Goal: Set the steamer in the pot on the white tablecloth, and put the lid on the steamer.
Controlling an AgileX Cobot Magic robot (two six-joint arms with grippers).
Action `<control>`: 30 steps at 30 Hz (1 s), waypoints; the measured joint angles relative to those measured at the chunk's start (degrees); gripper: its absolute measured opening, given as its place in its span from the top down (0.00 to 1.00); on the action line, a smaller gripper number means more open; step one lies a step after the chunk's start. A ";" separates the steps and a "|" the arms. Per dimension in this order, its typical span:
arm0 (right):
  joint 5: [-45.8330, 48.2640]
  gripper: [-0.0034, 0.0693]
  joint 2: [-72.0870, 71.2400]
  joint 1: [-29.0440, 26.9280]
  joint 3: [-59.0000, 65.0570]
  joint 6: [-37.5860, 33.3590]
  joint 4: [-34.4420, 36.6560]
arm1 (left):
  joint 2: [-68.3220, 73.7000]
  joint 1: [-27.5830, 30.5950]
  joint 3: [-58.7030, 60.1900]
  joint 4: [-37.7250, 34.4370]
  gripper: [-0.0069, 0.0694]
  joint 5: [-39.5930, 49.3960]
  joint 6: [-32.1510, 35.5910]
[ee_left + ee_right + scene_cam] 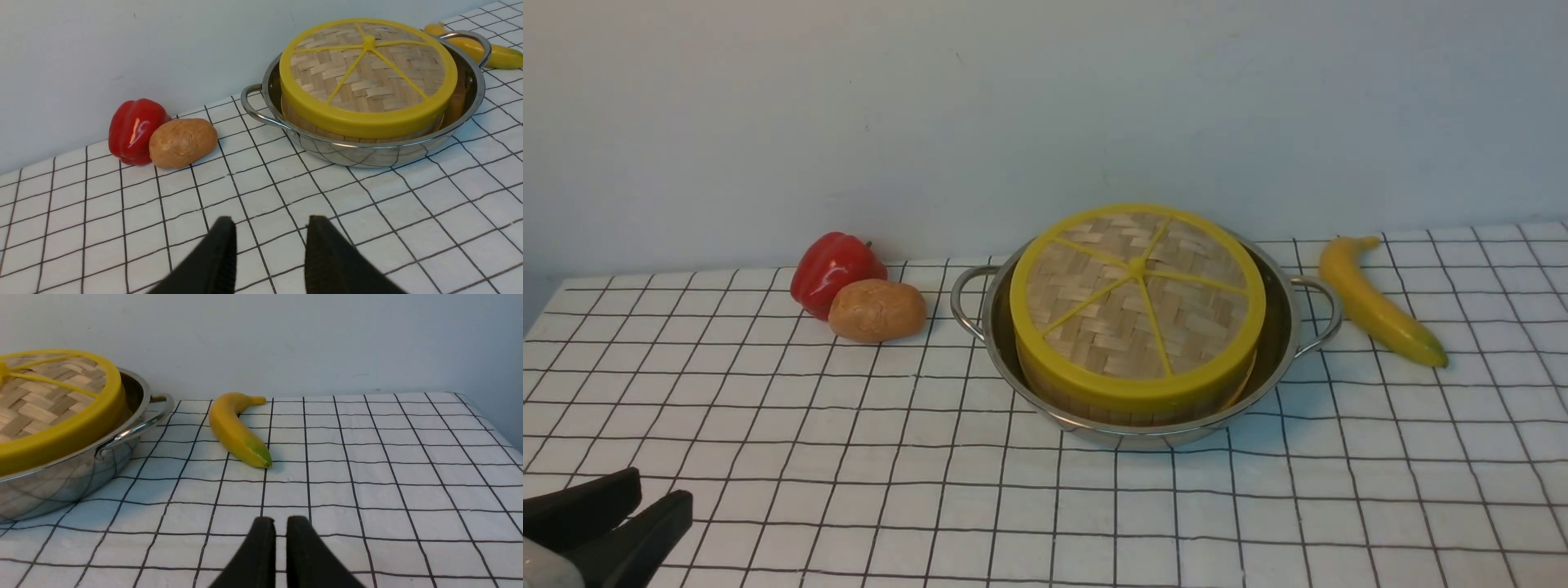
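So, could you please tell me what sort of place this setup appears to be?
Probably a staged tabletop test area imitating a kitchen, not a real one: a white tablecloth with a black grid against a bare wall, a pot holding a lidded steamer, and a red pepper, potato and banana laid out.

It looked like a staged kitchen test bench: a gridded white tablecloth (849, 457) against a bare pale wall (931, 106), with glossy fake-looking produce beside a pot (1278, 343).
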 joint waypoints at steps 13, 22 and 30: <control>-0.06 0.79 0.00 0.00 0.00 0.00 0.64 | 0.00 0.00 0.00 0.00 0.59 0.00 0.00; -0.06 0.76 0.00 0.00 0.07 0.00 0.64 | -3.57 4.95 0.19 1.25 0.59 -0.05 1.13; -0.06 0.73 0.00 0.00 0.07 0.00 0.64 | -11.69 23.88 10.87 1.42 0.59 -5.70 1.66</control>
